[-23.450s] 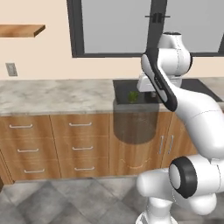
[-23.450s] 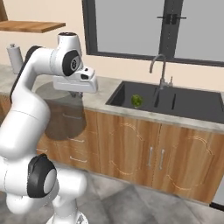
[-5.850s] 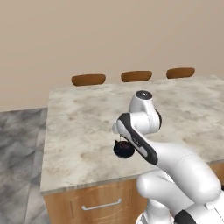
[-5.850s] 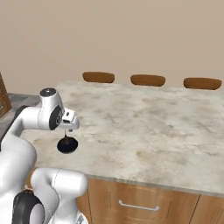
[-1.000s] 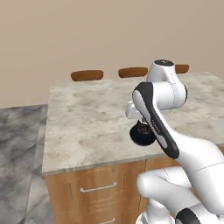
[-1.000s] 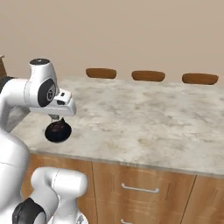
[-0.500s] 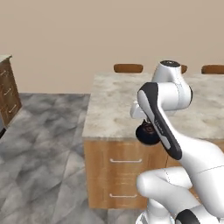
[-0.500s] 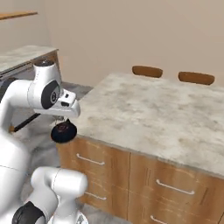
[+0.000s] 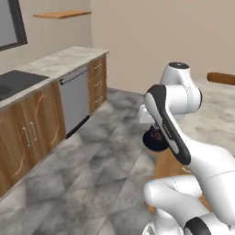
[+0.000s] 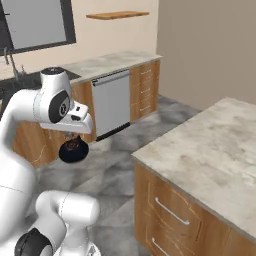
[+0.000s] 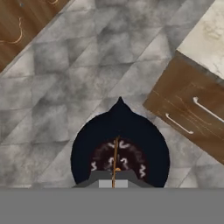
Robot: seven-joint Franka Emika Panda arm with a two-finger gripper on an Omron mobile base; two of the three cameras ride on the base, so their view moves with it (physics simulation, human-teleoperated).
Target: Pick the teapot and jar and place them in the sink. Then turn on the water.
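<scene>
Nearest the cameras, the two-finger gripper was clenched on the thin looped wire handle of the small squat round black teapot, which hung just beneath the hand, clear of any surface. In the hand view that teapot sat directly below the camera with its spout pointing away and the wire running straight up the middle toward the fingers, so the grip looked centred and the pot level. Carrying it by the handle, tucked close to the arm, probably kept it from swinging while the base travelled.

Below it lay the grey tiled floor, not a counter: the teapot was mid-carry over open floor. Just beside the robot stood the marble-topped wooden island with drawers; from the left base view the teapot hung off that island's edge.

Farther off, across the floor, ran the wooden cabinet run with a stone counter and a stainless dishwasher front. At its near end was the black rectangular sink, with the tall grey gooseneck faucet under the window. The teapot was well apart from it, so the drop into the basin had not yet been made, and no stream showed at the faucet.
</scene>
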